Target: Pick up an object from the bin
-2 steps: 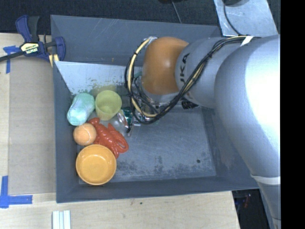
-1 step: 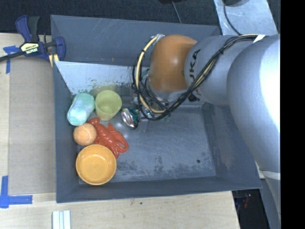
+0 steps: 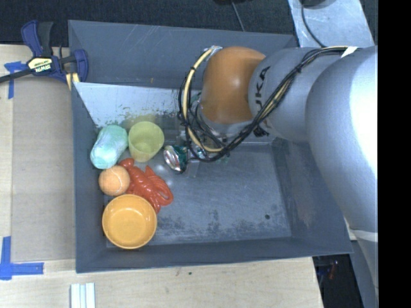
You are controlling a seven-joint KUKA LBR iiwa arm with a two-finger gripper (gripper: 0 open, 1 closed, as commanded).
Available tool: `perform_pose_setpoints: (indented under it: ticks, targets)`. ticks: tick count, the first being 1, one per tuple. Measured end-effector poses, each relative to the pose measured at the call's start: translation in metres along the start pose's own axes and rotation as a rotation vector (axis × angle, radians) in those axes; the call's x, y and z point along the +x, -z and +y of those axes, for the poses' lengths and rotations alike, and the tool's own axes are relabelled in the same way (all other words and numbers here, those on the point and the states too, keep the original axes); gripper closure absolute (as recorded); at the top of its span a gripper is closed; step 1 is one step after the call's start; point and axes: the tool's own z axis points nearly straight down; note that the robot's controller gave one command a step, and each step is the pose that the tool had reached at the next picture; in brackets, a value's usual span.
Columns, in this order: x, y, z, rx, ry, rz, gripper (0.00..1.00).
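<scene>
Centrally, shiny silvery rounded piece (image 3: 173, 158).

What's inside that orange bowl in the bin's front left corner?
The orange bowl stands open side up, and its whole inside shows bare, nothing in it. What lies beneath the bowl is covered by it.

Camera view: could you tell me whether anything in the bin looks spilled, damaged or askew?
Nothing looks spilled or broken. One mild oddity: the things all crowd the left of the bin, and the pale blue thing lies on its side beside the green cup. The yellow bowl sits upright.
</scene>
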Motion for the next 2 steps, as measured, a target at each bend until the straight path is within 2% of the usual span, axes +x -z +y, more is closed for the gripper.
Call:
perform_pose_setpoints:
  ticks: [1, 2]
  targets:
    - [-0.0013, 0.0231, -0.0002, 0.0, 0.0, -0.006, 1.0]
    - [-0.0008, 0.0288, -0.0003, -0.001, -0.001, -0.006, 1.0]
